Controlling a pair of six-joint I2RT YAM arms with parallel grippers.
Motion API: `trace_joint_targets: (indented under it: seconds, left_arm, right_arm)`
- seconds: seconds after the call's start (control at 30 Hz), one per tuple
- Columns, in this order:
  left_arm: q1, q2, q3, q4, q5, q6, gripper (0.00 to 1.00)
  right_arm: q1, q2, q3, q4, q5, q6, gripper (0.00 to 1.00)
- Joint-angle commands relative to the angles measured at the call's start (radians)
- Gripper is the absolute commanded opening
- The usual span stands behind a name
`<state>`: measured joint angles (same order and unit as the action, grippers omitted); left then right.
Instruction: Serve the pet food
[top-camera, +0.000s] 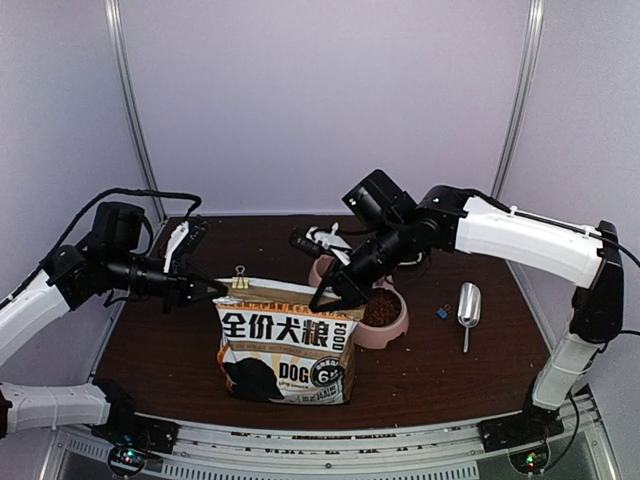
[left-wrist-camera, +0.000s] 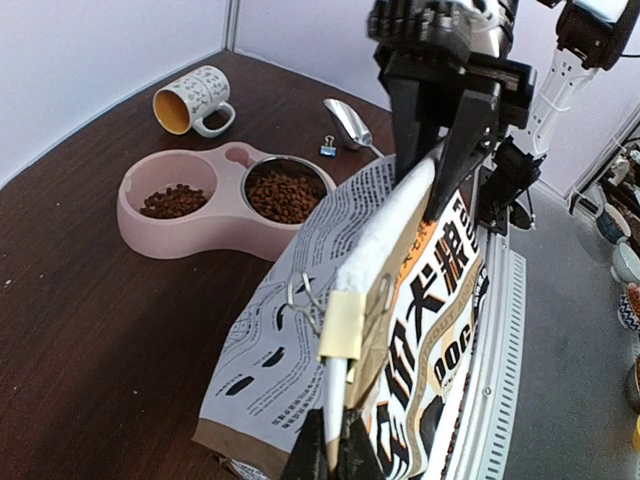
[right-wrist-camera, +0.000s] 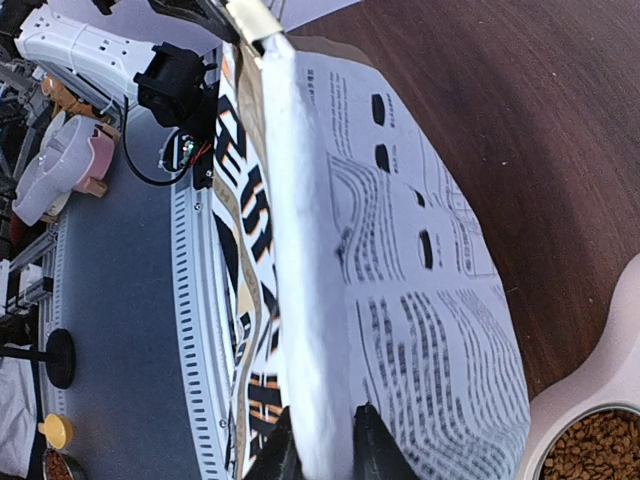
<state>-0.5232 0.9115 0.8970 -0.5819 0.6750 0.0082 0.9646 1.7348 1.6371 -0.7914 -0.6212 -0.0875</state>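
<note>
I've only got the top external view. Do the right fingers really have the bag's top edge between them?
Observer: Yes. The right fingers sit one on each side of the bag at its white folded edge, touching it.
Operator: And the left?
Observer: The left fingers pinch the same edge beside the binder clip.
Operator: The right arm hides one bowl cup. Filled?
Observer: Both cups of the pink bowl hold pet food.

Bright, even light; soft shadows; wrist views warp at edges.
</note>
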Motion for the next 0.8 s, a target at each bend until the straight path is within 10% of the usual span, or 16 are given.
trace_joint_targets:
  seconds: [0.0, 0.17, 0.3, 0.43, 0.57, 0.7, 0.77]
  left_arm:
    - [0.068, -0.012, 0.095, 0.071, 0.010, 0.046, 0.00]
    - [0.114, 0.009, 0.100, 0.072, 0.037, 0.062, 0.00]
    - [0.141, 0.024, 0.108, 0.077, 0.058, 0.065, 0.00]
    - [0.143, 0.038, 0.116, 0.085, 0.064, 0.068, 0.00]
    - [0.147, 0.051, 0.125, 0.092, 0.054, 0.069, 0.00]
    - [0.153, 0.075, 0.147, 0.100, 0.031, 0.067, 0.00]
    - [0.154, 0.090, 0.163, 0.097, 0.036, 0.071, 0.00]
  right_arm:
    - [-0.048, -0.074, -0.070, -0.074, 0.020, 0.030, 0.09]
    - [-0.056, -0.125, -0.140, -0.043, 0.018, 0.050, 0.00]
    - [-0.061, -0.167, -0.190, -0.005, 0.017, 0.077, 0.29]
    - [-0.069, -0.200, -0.233, 0.037, 0.016, 0.099, 0.00]
    - [-0.070, -0.213, -0.246, 0.060, 0.003, 0.111, 0.00]
    - [-0.070, -0.230, -0.262, 0.080, -0.004, 0.121, 0.30]
    - [-0.072, -0.242, -0.273, 0.091, 0.005, 0.124, 0.17]
